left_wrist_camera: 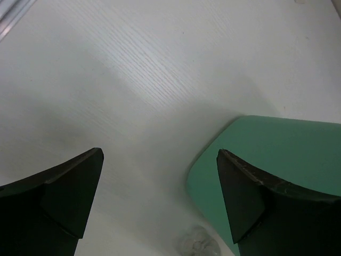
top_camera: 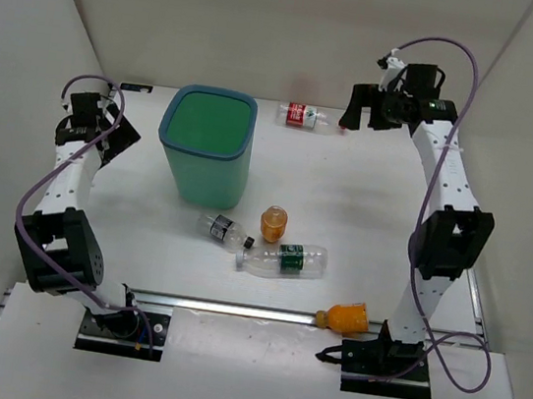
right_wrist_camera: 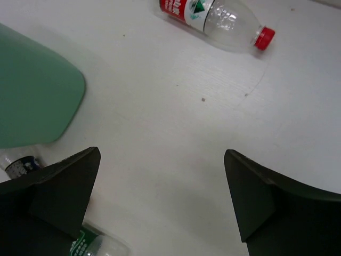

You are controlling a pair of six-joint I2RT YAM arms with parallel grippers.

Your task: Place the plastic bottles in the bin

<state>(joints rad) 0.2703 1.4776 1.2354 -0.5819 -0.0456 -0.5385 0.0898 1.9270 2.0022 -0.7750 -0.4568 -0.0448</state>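
The teal bin [top_camera: 207, 142] stands upright at the table's middle left; its wall shows in the left wrist view [left_wrist_camera: 277, 160] and the right wrist view [right_wrist_camera: 32, 101]. A clear red-label bottle [top_camera: 304, 116] lies behind it, also in the right wrist view [right_wrist_camera: 213, 16]. A dark-label bottle [top_camera: 224, 230], a green-label bottle [top_camera: 283, 258] and an upright orange bottle [top_camera: 273, 222] sit in front of the bin. Another orange bottle [top_camera: 345, 318] lies by the right arm's base. My left gripper [top_camera: 117, 129] is open and empty left of the bin. My right gripper [top_camera: 359, 108] is open and empty, raised near the red-label bottle.
A metal rail [top_camera: 260, 313] runs along the near edge between the arm bases. White walls enclose the table on the left, back and right. A small dark object [top_camera: 135, 88] lies at the back left. The right arm's cable [top_camera: 464, 68] loops overhead.
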